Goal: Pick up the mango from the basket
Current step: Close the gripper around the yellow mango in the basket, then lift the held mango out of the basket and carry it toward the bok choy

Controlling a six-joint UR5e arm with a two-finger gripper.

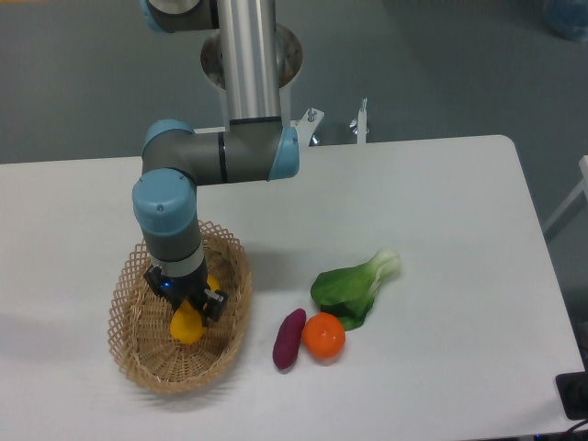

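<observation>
Overhead-ish view of a white counter (pixel 432 239) w/ one grey-and-blue robot arm (pixel 216 158) reaching down from the back edge. At front left sits an oval tan wicker basket (pixel 138 354) w/ an open lattice rim. The arm's black end effector (pixel 186 301) points straight down inside the basket, right over the mango (pixel 186 324), a smooth yellow-orange fruit lying on the basket floor. The fingers sit close in on either side of the mango's upper part, about half open, and appear to pinch it; whether they grip it firmly can't be told, since the wrist hides the contact. Only the mango's lower end shows below the end effector, plus a small yellow bit to its right.

Right of the basket, on the bare counter: a small purple sweet potato (pixel 288 338), an orange (pixel 323 336) touching or just beside it, and a green leafy bok choy (pixel 354 287) just behind the orange.
</observation>
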